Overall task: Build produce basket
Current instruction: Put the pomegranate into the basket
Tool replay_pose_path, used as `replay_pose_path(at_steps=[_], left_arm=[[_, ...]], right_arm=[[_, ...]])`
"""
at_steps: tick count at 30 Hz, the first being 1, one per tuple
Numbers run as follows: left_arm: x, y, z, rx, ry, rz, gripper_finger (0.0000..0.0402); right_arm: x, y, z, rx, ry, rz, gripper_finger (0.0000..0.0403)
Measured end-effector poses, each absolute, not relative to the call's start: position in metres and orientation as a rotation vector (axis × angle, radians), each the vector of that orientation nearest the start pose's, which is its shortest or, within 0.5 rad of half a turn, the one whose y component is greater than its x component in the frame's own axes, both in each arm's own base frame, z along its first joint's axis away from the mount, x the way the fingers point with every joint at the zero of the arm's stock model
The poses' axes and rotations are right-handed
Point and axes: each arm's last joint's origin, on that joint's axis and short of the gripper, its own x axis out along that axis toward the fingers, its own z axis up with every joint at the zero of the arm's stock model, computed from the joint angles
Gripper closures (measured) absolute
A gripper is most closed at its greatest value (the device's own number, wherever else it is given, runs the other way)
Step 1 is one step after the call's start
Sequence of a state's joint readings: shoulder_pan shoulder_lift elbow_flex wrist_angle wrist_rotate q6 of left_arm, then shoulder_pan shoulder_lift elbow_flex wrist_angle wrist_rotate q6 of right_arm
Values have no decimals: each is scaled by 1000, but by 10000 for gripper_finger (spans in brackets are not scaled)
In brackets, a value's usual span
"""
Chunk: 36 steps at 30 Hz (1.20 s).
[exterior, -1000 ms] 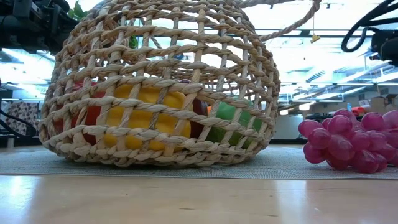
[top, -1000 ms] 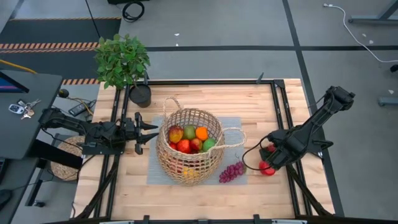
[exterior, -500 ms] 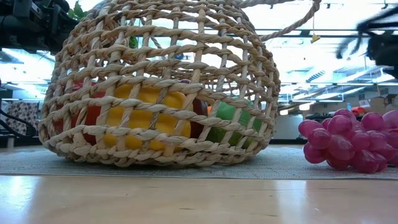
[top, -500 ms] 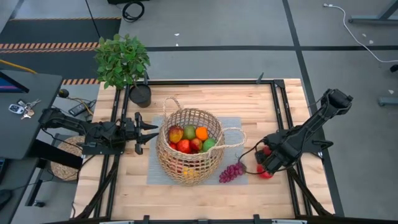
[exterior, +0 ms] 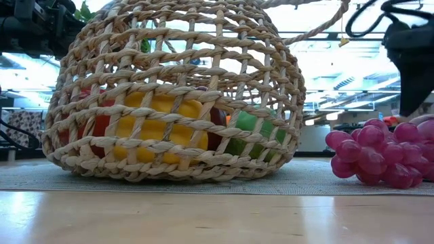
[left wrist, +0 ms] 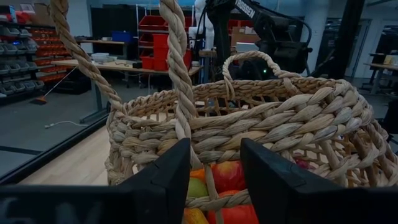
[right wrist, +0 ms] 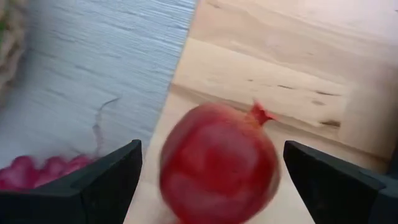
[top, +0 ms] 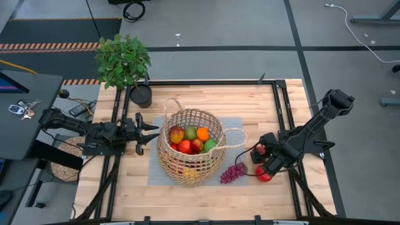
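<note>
The tan wicker basket stands on a grey mat at the table's middle and holds several red, orange, green and yellow pieces. A purple grape bunch lies on the mat's near right corner. A red pomegranate-like fruit lies on the wood just right of the grapes. My right gripper is open above it, with one finger on each side, apart from it. My left gripper is open beside the basket's left wall.
A potted leafy plant in a black pot stands at the far left corner. Black frame rails run along the table's sides. In the low view the right arm hangs above the grapes. Bare wood lies along the near edge.
My right gripper has moved toward the table's left and near edges and come down over the red fruit next to the grapes. The left arm, the basket and the grapes have stayed where they were.
</note>
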State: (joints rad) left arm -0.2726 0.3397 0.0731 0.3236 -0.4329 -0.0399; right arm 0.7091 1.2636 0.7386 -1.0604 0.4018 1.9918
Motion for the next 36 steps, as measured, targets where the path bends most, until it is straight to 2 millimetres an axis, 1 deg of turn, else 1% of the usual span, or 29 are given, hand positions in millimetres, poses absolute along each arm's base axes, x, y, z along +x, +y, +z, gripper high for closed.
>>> replay_pose_path(at_steps=[2,5,8,12,17,25,30,32,36], left_arm=[[116,-20,190,-59,-56,159,254],[116,-20,190,-59,-56,159,252],[116,-20,190,-59,-56,159,249],[116,-20,190,-59,-57,159,251],[116,-20,190,-59,-56,159,254],[116,-20,190,-59,-56,159,250],[116,-20,190,-59,-57,159,254],[116,-20,190,-59,-56,159,253],[116,-20,190,-59,-56,159,249]], right_arm=[[143,108,182,850,940,-1024,10],[147,111,170,884,946,-1005,10],[150,112,160,840,960,-988,9],[153,113,154,802,946,-1003,9],[155,112,153,771,941,-993,10],[154,106,160,774,959,-955,41],[155,103,164,770,952,-938,43],[155,102,173,755,937,-922,43],[153,97,202,712,827,-913,43]])
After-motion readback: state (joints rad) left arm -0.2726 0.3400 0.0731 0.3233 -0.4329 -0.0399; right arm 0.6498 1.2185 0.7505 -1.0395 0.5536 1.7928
